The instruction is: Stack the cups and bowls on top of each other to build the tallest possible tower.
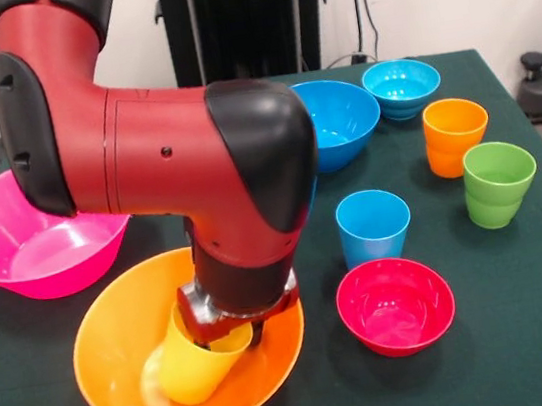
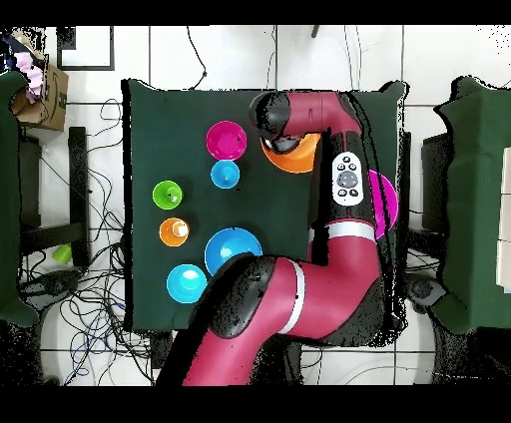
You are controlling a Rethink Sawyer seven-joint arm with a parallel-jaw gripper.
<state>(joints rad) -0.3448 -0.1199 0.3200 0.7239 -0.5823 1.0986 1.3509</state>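
Note:
My gripper is down inside the large orange bowl at the table's near edge. It is shut on the rim of the yellow cup, which leans tilted on the bowl's floor. The large pink bowl sits upright just behind the orange bowl, to the left. The light-blue cup, the orange cup and the green cup stand apart to the right. In the overhead view my arm hides the gripper, and only part of the orange bowl shows. No tower stands.
The small red bowl lies right of the orange bowl. The medium blue bowl and the small cyan bowl sit at the back of the table. The small dark blue bowl is hidden. My arm's elbow hangs over the table's middle.

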